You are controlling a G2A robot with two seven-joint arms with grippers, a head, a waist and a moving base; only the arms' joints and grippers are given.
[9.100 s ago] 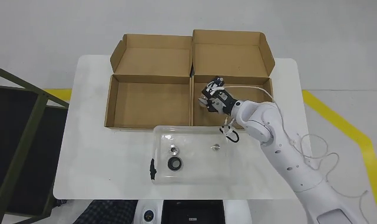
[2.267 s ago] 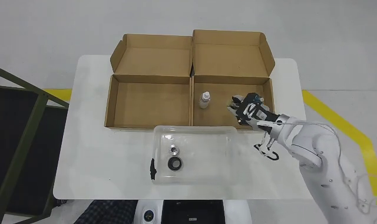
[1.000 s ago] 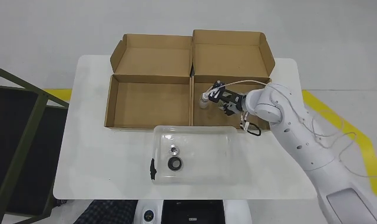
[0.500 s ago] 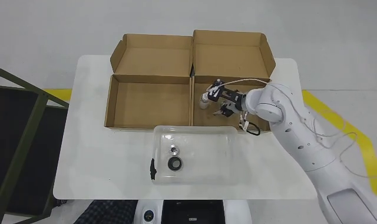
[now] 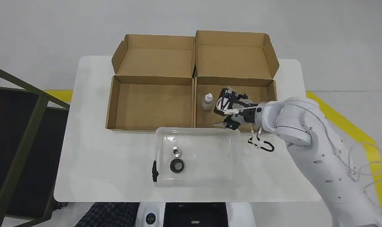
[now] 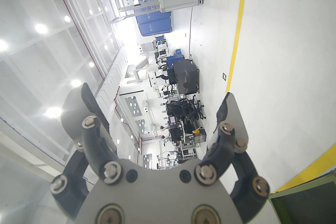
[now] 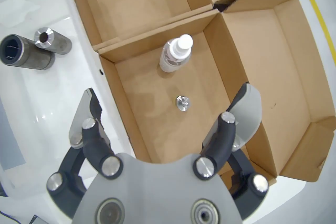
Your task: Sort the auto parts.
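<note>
A small round silver fitting (image 7: 183,103) lies in the right cardboard box (image 5: 264,91), at 2 o'clock on the surface (image 5: 95,161), near an upright white-capped bottle (image 7: 175,55) whose label is unreadable. The right gripper (image 7: 168,91) hovers above it, wide open and empty; the left gripper (image 6: 156,92) is likewise spread and empty.

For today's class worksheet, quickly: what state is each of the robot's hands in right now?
Left hand: open, holding nothing.
Right hand: open, holding nothing, above a cardboard box.
</note>
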